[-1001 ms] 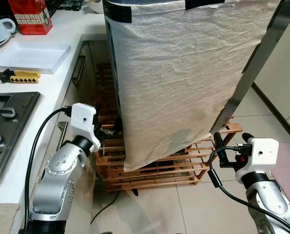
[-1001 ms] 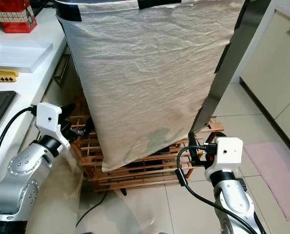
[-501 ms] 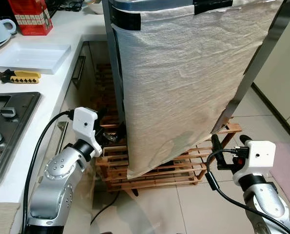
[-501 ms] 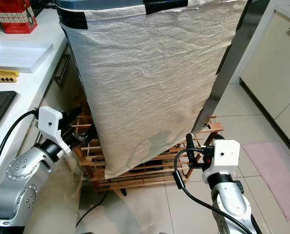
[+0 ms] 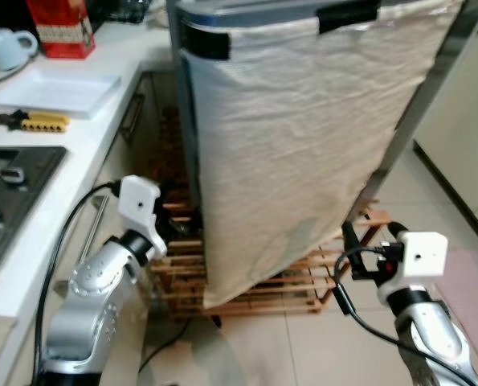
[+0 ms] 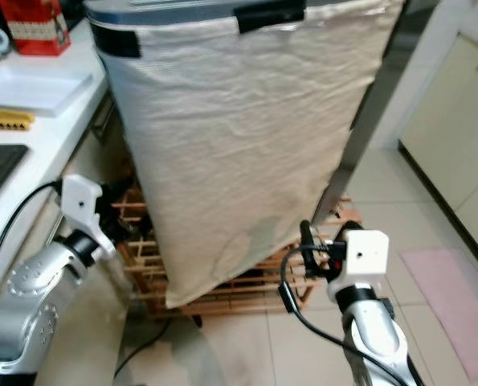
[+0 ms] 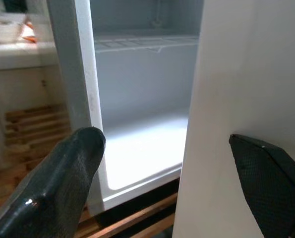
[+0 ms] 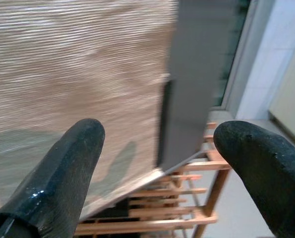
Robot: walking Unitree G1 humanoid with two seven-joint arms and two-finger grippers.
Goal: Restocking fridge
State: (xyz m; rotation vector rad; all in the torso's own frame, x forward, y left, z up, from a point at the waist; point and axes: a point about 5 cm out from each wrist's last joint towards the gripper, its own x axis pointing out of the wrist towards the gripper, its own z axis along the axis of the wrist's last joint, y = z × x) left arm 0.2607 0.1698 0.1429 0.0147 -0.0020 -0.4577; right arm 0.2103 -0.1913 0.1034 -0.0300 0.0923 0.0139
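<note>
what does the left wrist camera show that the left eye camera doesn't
Left wrist view alone: the lit white inside of the fridge, with a wire shelf across it and its floor bare, seen past the open left pincer.

Left eye view alone: the white counter with a yellow-handled tool, a red box, a pale blue cup, and the right pincer low by the door's far corner.

Both: the fridge door and the slatted wooden pallet.

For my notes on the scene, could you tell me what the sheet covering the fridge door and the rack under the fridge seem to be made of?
The sheet looks like woven plastic sacking, pale beige and matte: fine ribbed weave, creases, black tape at the top. The rack looks like bare wood: orange-brown slats in a lattice.
</note>
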